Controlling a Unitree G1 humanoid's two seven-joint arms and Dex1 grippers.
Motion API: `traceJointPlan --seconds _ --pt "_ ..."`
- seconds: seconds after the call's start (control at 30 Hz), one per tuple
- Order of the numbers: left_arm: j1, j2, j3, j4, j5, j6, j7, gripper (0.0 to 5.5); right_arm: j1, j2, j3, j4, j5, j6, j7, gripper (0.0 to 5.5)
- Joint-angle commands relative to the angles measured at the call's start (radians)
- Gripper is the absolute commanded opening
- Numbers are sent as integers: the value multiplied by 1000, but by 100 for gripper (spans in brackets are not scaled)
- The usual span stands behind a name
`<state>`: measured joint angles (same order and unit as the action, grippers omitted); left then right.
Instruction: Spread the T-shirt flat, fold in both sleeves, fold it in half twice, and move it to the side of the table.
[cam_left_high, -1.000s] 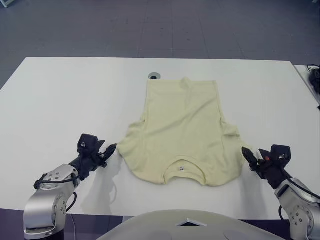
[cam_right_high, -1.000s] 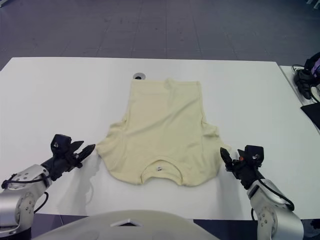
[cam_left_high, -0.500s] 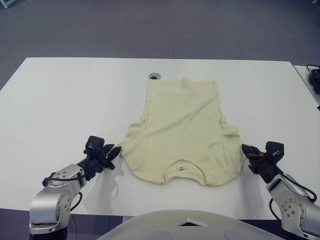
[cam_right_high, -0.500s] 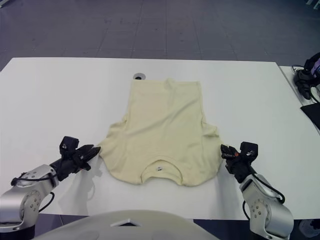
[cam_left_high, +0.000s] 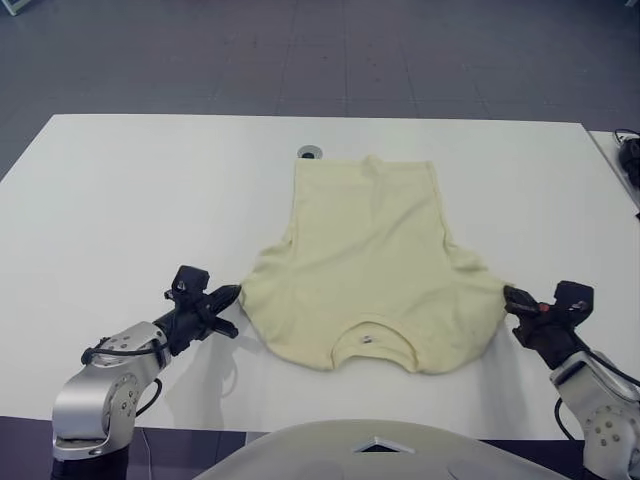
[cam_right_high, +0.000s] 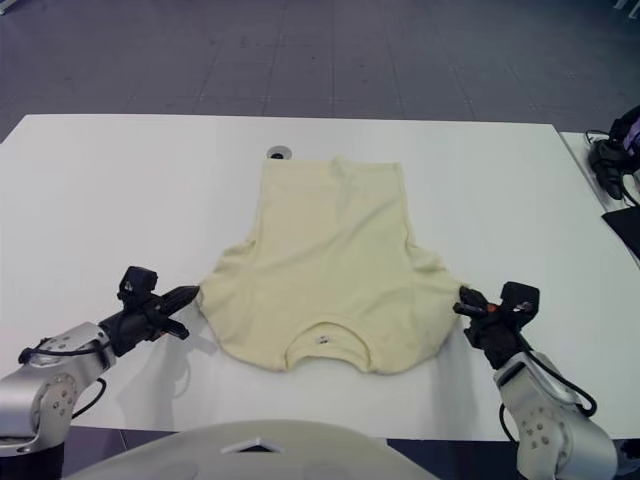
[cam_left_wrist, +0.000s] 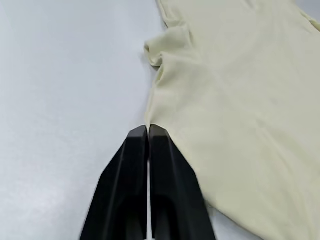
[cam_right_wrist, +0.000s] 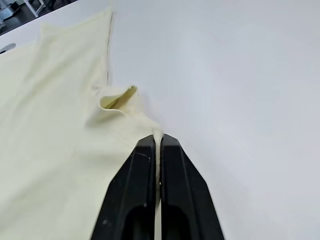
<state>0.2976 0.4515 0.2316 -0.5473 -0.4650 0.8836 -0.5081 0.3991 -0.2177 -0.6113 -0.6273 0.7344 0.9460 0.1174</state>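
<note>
A pale yellow T-shirt lies on the white table with its collar toward me and its hem at the far side. Its sleeves stick out at the sides. My left gripper rests low on the table at the shirt's left shoulder edge. Its fingers are pressed together with the fabric edge at their tips. My right gripper is shut on the right shoulder edge, where a pinch of cloth shows between the fingertips. The right sleeve opening curls up just beyond them.
A round cable grommet sits in the table just past the hem's left corner. Dark gear with cables lies off the table's right edge. Bare tabletop stretches wide on both sides of the shirt.
Both grippers came in from open to shut at the shirt's shoulder edges. The right one then moved outward to the right, drawing that side of the shirt wider.
</note>
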Motion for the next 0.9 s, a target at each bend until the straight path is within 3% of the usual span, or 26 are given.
traceJointPlan --seconds 0.03,0.23,0.4,0.9 --pt "4 10 11 -22 -21 15 15 2 13 80 -59 -77 146 102 -138 0" --pt "-33 59 7 -72 -49 44 0 2 -39 29 -41 -116 213 132 -218 0" --pt "-115 121 -52 -131 -63 67 -16 2 -13 -57 115 -231 150 98 -165 0" --pt "-283 80 -507 22 140 -136 -34 2 -159 -277 489 -157 26 166 -22 0"
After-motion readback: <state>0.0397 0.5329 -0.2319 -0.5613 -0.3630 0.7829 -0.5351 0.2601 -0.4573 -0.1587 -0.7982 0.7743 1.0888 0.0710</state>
